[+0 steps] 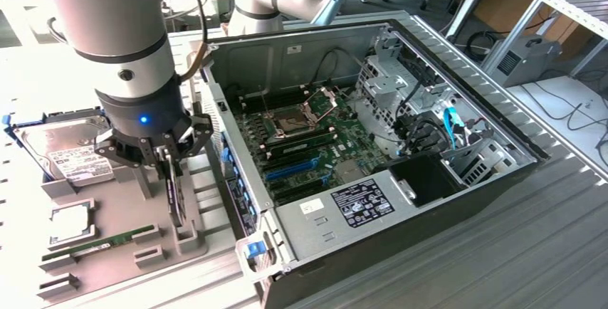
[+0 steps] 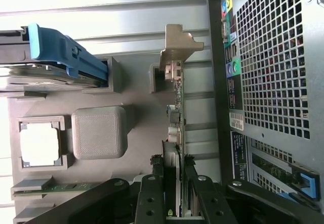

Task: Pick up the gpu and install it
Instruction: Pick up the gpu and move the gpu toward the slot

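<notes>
I am gripping the top edge of the graphics card [image 1: 178,202] with my narrowed claw [image 1: 164,161] as the card hangs just above the grey tray [image 1: 114,223] beside the open computer case [image 1: 314,241], and I judge a straight, untilted lift safest.

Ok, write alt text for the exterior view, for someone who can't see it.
A robot arm's gripper is closed on the gpu, a thin card held upright above a grey tray. An open computer case lies at the exterior view's right, motherboard exposed.
</notes>
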`<move>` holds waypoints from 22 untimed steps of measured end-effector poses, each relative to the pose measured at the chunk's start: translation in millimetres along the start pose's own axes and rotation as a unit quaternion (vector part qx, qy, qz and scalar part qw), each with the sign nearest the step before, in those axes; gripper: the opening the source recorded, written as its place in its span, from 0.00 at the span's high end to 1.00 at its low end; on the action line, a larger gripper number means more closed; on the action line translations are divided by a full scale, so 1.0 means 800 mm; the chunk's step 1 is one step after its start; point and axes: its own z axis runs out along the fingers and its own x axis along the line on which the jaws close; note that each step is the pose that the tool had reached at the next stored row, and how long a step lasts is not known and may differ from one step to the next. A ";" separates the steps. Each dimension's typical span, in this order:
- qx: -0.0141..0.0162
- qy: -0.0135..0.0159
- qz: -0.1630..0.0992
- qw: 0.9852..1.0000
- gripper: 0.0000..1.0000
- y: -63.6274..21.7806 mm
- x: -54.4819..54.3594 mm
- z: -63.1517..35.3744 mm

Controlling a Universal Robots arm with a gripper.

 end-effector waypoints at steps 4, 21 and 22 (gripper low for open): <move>0.000 0.000 0.000 1.000 0.73 0.000 0.000 -0.001; 0.000 0.000 0.000 1.000 0.73 0.000 0.000 -0.006; 0.000 0.000 0.000 1.000 0.73 0.000 0.000 -0.006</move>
